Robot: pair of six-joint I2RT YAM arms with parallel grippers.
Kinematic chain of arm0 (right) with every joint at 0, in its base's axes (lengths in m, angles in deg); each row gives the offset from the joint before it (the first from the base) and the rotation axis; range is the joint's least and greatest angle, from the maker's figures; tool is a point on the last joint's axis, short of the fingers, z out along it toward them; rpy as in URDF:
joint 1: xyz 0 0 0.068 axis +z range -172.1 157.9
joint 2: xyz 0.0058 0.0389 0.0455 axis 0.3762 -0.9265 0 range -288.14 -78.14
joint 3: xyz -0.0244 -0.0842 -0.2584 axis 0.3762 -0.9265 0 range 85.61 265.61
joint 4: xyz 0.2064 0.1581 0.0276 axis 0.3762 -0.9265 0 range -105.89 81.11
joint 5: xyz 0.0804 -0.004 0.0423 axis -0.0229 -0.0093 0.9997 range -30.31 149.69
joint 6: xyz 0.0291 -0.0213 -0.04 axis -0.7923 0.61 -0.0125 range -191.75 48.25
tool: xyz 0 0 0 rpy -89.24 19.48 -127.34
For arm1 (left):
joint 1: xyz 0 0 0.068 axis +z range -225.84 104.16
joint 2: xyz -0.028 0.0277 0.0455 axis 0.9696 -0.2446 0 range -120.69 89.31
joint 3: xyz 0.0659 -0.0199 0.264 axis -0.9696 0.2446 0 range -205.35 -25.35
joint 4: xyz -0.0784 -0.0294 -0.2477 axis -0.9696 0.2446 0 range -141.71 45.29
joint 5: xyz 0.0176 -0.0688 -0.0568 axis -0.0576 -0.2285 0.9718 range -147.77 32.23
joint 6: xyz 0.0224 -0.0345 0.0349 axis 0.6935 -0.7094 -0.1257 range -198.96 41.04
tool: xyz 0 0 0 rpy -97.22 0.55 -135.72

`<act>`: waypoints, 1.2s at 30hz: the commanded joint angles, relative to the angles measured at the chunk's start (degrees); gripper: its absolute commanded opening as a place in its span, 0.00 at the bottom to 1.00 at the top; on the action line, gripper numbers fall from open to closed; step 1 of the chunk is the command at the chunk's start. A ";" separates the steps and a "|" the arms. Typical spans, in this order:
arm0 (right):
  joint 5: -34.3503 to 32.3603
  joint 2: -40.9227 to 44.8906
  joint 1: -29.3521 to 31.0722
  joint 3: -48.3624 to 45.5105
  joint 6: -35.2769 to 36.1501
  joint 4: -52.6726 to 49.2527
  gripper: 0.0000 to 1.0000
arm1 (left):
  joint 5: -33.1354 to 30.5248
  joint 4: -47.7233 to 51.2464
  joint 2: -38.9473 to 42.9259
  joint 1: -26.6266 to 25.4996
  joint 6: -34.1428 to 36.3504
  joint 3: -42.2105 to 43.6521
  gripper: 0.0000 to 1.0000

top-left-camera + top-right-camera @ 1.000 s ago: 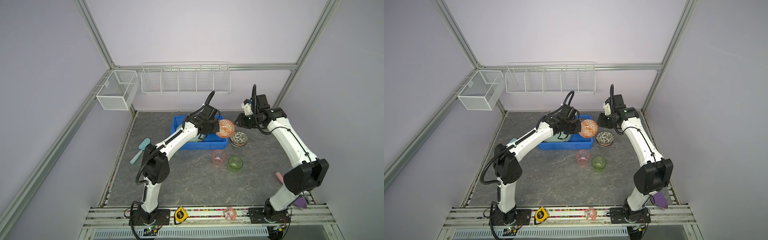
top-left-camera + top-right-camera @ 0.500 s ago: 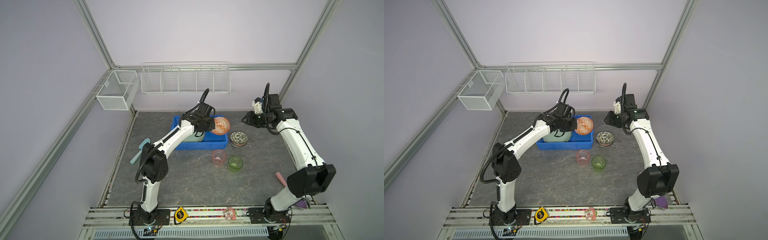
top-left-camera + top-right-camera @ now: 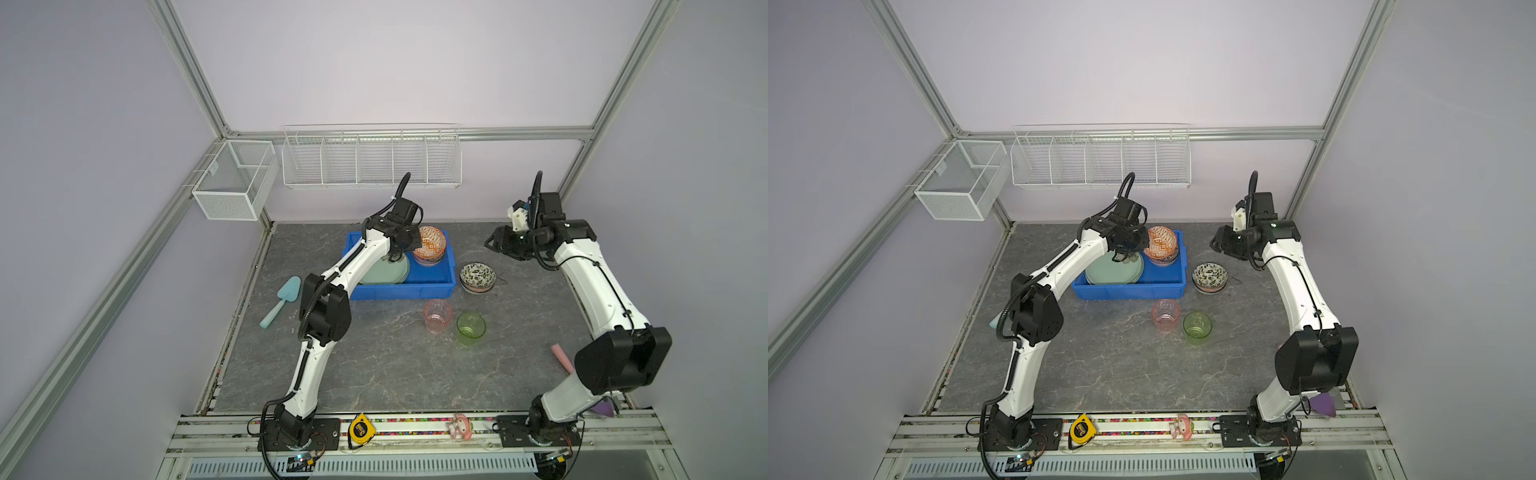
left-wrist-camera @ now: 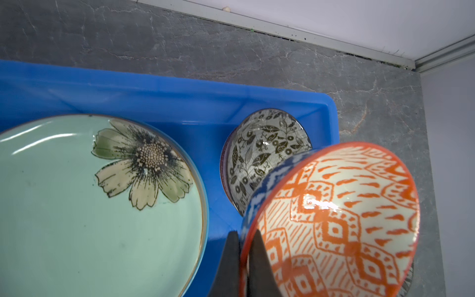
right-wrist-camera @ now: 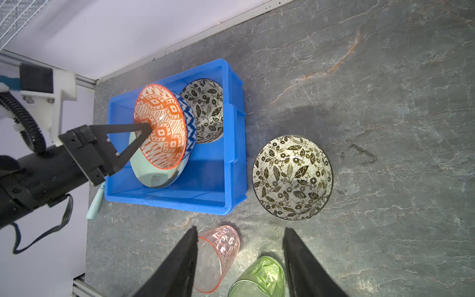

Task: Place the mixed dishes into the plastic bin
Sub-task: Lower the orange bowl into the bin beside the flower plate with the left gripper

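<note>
Since the earlier frames the left gripper point(image 4: 244, 234) has carried the orange bowl point(image 4: 334, 218) from over the blue bin's right edge to a little lower and further in. The right arm has drawn back, and the right gripper point(image 5: 240, 228) is now spread and empty.

The left gripper pinches the bowl's rim. The bowl is tilted steeply, above the leaf bowl point(image 4: 262, 146) lying in the bin beside the green plate point(image 4: 102, 205).

The second leaf bowl point(image 5: 293, 177), pink cup point(image 3: 437, 316) and green cup point(image 3: 470, 328) sit on the counter.

Risk: a thin rim pinch on glaze may slip. Release at this tilt would probably knock the bowl below, chip it, or let the orange bowl roll.
</note>
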 commanded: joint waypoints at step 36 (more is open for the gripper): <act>3.49 -2.64 -3.50 -2.47 2.16 1.26 0.60 | 2.04 -3.16 -10.19 1.14 0.72 -9.48 0.23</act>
